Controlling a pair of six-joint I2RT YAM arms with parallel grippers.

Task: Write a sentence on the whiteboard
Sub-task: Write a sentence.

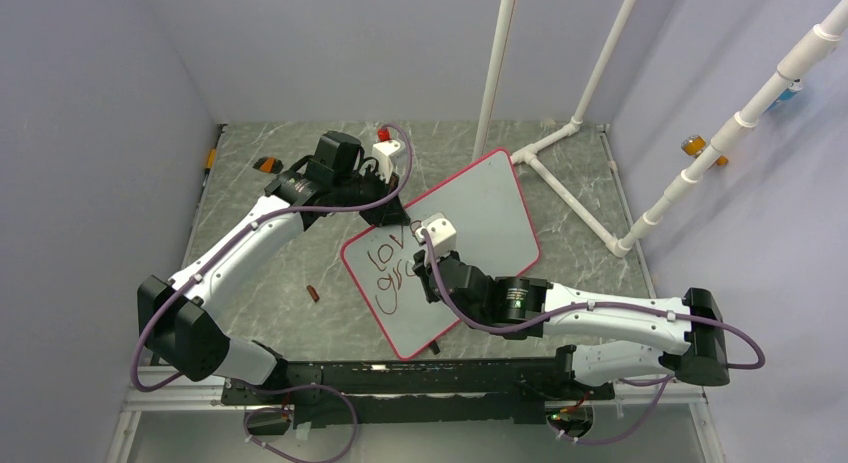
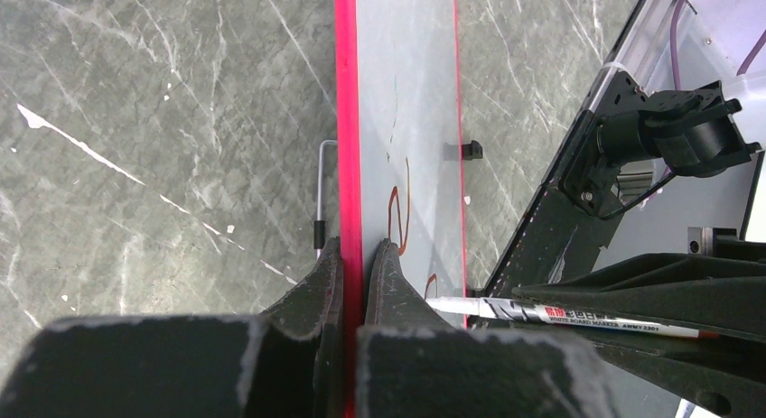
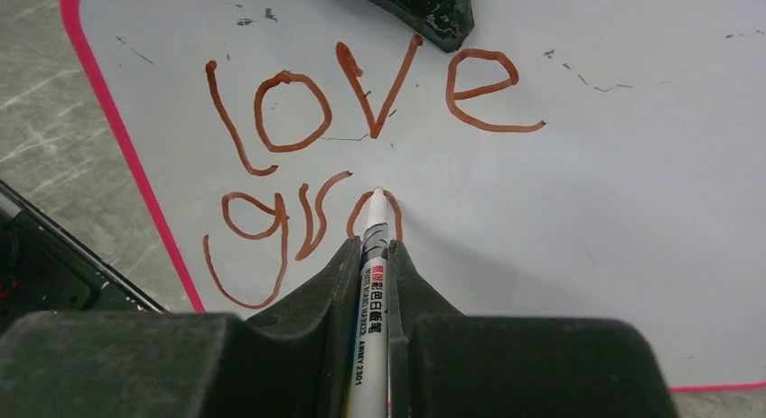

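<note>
Pinching the marker (image 3: 372, 296) in the right gripper (image 3: 373, 248), pressing it onto the whiteboard (image 3: 587, 210) mid sentence (image 3: 361, 102), clamping the frame (image 2: 346, 120) with the left gripper (image 2: 355, 251).

1. The whiteboard (image 1: 490, 208) is white with rounded corners and a thin red-pink frame. It is held up above the grey marbled worktop (image 1: 300, 333), turned askew to its edges.
2. The sentence (image 3: 371, 129) is in dark red marker near one corner. "love" stands whole on the upper line; below it are "gr" and a part-drawn third letter.
</note>
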